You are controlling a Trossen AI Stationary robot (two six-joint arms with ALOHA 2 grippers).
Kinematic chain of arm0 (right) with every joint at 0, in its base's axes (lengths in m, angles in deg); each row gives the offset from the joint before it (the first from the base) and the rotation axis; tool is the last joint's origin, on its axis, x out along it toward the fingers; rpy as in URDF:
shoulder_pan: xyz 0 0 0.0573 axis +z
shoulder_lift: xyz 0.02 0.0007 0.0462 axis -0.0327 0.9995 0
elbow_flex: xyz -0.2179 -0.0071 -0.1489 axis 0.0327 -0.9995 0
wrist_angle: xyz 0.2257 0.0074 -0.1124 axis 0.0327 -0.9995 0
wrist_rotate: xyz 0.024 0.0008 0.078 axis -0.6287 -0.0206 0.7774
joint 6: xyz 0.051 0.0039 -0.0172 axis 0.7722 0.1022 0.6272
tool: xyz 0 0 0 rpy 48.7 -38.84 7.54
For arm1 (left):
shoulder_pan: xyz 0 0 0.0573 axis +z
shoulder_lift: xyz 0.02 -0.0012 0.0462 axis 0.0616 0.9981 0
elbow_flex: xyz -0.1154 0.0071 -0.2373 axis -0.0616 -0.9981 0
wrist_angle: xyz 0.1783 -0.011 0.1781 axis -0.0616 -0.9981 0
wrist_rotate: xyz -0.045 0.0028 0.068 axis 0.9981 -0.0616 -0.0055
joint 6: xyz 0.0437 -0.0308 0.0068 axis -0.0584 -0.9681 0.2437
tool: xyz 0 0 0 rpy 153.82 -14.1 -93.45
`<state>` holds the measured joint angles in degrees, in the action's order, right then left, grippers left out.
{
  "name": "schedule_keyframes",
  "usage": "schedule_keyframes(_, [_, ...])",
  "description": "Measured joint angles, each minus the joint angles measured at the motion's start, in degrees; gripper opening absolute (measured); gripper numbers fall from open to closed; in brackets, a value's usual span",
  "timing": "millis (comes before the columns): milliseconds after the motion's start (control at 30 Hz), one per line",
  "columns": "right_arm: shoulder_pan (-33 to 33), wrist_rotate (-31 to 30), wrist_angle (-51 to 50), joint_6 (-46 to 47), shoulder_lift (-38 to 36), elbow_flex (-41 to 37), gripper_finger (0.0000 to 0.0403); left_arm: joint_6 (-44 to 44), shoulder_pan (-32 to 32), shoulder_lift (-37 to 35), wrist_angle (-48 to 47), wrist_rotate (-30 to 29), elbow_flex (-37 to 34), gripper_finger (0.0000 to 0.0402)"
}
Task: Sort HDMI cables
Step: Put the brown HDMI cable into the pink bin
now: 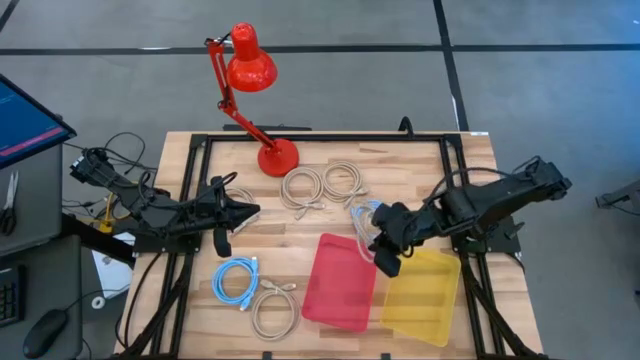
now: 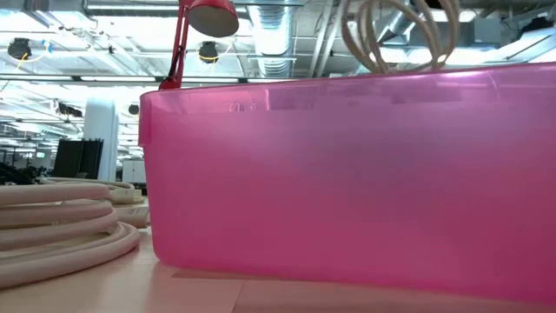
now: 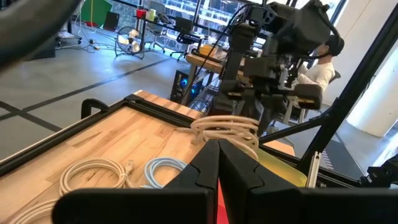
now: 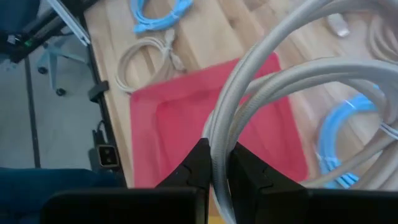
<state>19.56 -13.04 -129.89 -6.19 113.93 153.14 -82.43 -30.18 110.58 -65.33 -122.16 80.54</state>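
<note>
My right gripper [image 1: 378, 240] is shut on a beige HDMI coil [image 3: 227, 127] and holds it up over the far edge of the red bin [image 1: 342, 280]. The low view shows that coil [image 2: 400, 35] above the bin's wall. A light blue coil [image 4: 348, 124] lies on the table beside the bin. Two beige coils [image 1: 302, 187] [image 1: 345, 180] lie flat near the lamp base. Another blue coil [image 1: 235, 278] and a beige coil [image 1: 272, 305] lie near the table's near edge. My left gripper [image 1: 255, 211] is shut and touches nothing, at the table's left. My right gripper pinches several strands of the beige coil's loop [image 4: 217, 140] between its two fingers [image 4: 193, 168], the fingers lying across the strands. The coil is lifted clear of the table and hangs over the red bin [image 4: 205, 118].
A yellow bin [image 1: 420, 295] sits right of the red one. A red desk lamp [image 1: 250, 65] stands at the far edge, its base [image 1: 278, 157] on the table. A black frame [image 1: 320, 140] borders the table. Bare wood lies between the left gripper and the red bin.
</note>
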Motion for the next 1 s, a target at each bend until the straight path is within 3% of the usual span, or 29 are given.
schedule_keyframes(467, [1.84,4.42,10.02,0.52,7.62,0.03,0.0023,-0.17,-0.02,0.00,0.42,0.02,0.00,0.0008])
schedule_keyframes(1000, [5.25,7.40,12.41,5.02,16.63,-0.01,0.0023,-0.37,-0.02,0.00,0.42,0.02,0.00,0.0008])
